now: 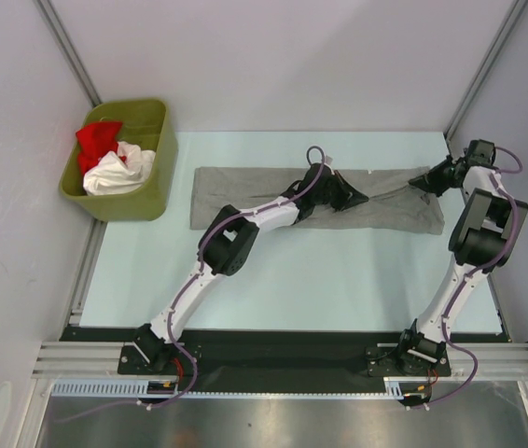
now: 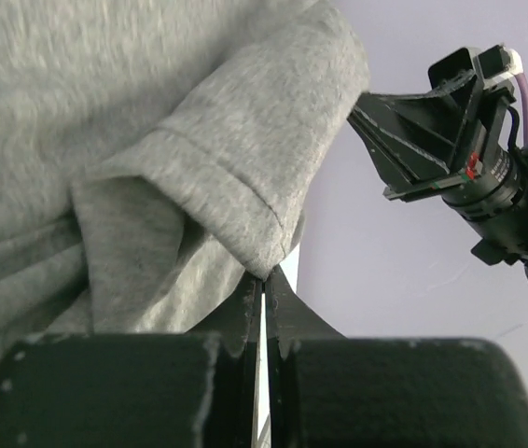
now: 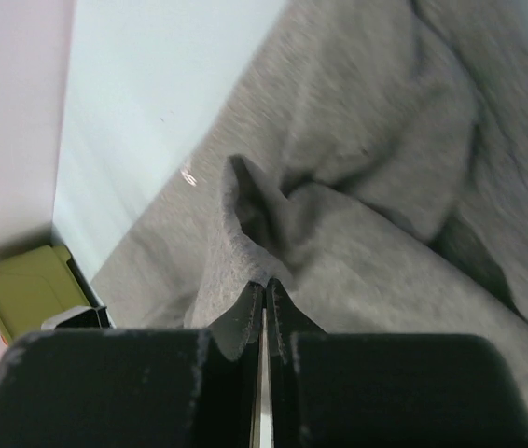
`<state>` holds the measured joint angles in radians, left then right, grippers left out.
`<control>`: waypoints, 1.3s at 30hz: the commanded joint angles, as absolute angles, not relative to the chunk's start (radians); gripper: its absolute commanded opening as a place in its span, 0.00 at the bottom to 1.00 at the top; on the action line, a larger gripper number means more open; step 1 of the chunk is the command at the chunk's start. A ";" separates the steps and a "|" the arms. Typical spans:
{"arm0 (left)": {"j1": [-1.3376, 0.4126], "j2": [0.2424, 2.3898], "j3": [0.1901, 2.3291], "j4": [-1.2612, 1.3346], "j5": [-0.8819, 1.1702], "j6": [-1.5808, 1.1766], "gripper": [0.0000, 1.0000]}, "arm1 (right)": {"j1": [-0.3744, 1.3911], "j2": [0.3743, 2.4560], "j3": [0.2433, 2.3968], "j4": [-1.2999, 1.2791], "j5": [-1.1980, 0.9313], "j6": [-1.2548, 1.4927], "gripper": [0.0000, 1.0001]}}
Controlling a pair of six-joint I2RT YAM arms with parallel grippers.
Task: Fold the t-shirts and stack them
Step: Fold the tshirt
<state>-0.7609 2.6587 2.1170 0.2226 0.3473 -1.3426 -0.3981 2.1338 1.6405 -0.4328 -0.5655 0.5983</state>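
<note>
Where left hand [image 2: 264, 285] pinches, grey t-shirt [image 2: 152, 112] sleeve

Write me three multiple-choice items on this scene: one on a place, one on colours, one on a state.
1. Where does the bin stand?
A. Between the two arm bases
B. At the table's far left
C. Beside the right arm's base

2. What lies in the bin?
A. Two grey shirts
B. A blue shirt and a black one
C. A red shirt and a white shirt

3. How do the left tool and the right tool stand?
A. Both shut on the grey shirt
B. Both open above it
C. Both shut on the bin's rim

Key: 1 B, the top view shows it in the far left corner. 2 C, red and white cloth fills it. 3 A, each wrist view shows closed fingers pinching grey cloth.
</note>
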 commanded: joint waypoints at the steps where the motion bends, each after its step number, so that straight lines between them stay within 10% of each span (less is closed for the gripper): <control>1: -0.775 2.562 2.108 0.258 0.411 -1.335 0.00 | -0.437 2.031 1.611 -0.472 -0.564 0.566 0.00; 13: -0.828 2.577 2.079 0.249 0.460 -1.356 0.10 | -0.474 2.043 1.583 -0.555 -0.532 0.473 0.00; 21: -0.787 2.428 2.057 -0.119 0.430 -1.048 0.39 | -0.474 2.002 1.589 -0.664 -0.307 0.419 0.37; 32: -0.566 1.869 1.617 -0.374 0.449 -0.560 0.44 | -0.446 1.768 1.344 -0.491 -0.305 0.506 0.83; 39: -0.466 1.680 1.318 -0.356 0.495 -0.469 0.38 | -0.362 1.805 1.137 0.038 -0.647 0.837 0.60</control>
<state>-0.4603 1.6978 1.3972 -0.3248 0.4500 -0.5613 -0.4076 1.7630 1.1896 -0.3256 -0.4423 0.6250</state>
